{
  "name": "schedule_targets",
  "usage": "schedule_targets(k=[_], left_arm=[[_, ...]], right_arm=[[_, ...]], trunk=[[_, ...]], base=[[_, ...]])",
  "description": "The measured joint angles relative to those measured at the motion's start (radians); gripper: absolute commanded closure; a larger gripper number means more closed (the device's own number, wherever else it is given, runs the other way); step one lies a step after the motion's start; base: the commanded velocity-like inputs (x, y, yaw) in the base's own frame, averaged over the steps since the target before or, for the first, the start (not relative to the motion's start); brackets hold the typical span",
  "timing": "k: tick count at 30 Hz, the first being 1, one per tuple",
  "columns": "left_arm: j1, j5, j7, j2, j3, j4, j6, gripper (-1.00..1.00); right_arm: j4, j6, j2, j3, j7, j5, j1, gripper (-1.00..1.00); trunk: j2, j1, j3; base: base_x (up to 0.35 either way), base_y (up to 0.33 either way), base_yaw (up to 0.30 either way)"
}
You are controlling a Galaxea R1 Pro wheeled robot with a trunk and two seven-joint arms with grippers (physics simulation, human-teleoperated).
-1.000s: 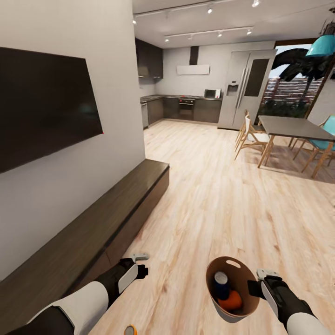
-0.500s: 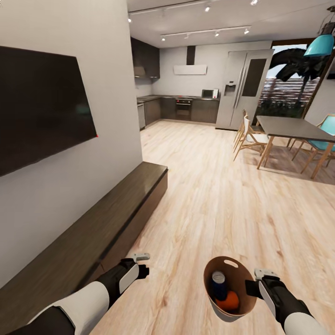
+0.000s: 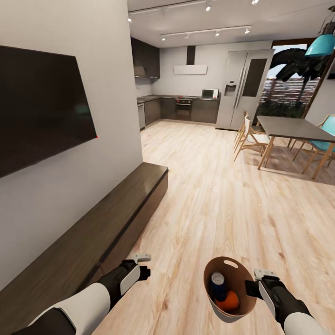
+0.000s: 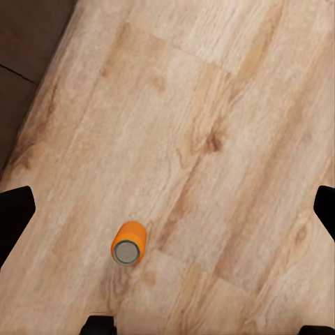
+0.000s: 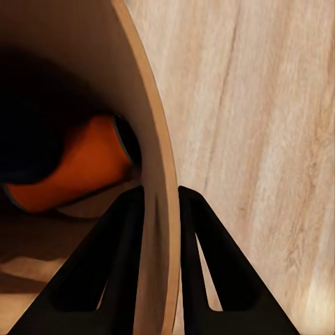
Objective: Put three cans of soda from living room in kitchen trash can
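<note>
The trash can [image 3: 231, 286] is held up off the floor [image 3: 223, 195] by the right tool [image 3: 255, 287]. In the right wrist view the wall of the can [image 5: 157, 209] is pinched between the two dark fingers [image 5: 115, 272], one inside and one outside, so the tool is closed on the rim. It is probably held this way so that it can be carried with the cans already in it.

Two cans are seen inside it from the head view: a dark blue can [image 3: 218, 284] standing up, and an orange can [image 3: 228, 301] lying at the bottom.

A third can, the loose orange can [image 4: 129, 243], is seen standing upright on the wood floor in the left wrist view. It is not held by anything. The left tool [image 4: 167, 209] is spread wide open above it and nothing is gripped. It is likely being lined up so that this last can may be picked up.

The kitchen [image 3: 186, 104] is seen far ahead, with the fridge [image 3: 244, 88] at its right. The long dark TV stand [image 3: 93, 237] runs along the wall at the left.

No words or labels can be read on the cans or on the trash can.
</note>
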Motion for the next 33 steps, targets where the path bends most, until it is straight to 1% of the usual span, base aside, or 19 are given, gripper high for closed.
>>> schedule_targets(k=[8, 23, 28, 33], left_arm=[[0.001, -0.001, 0.000, -0.001, -0.003, -0.002, 0.000, -1.00], [0.001, 0.000, 0.000, -0.001, -0.004, -0.003, 0.000, -1.00], [0.001, 0.000, 0.000, -0.001, -0.004, -0.003, 0.001, -1.00], [0.001, 0.001, 0.000, 0.000, -0.004, -0.002, 0.001, -1.00]], right_arm=[[0.000, 0.000, 0.000, 0.000, 0.000, 0.000, 0.000, 1.00], [0.000, 0.000, 0.000, 0.002, 0.002, -0.001, 0.000, 1.00], [0.000, 0.004, 0.004, 0.003, 0.002, -0.001, 0.000, 1.00], [0.001, 0.033, 0.010, 0.006, 0.002, -0.002, 0.000, 1.00]], trunk=[[0.000, 0.000, 0.000], [0.000, 0.000, 0.000], [0.000, 0.000, -0.001], [0.000, 0.000, -0.006]], base=[[0.102, 0.000, 0.000], [0.005, 0.000, 0.000], [0.000, 0.000, 0.000], [0.000, 0.000, 0.000]])
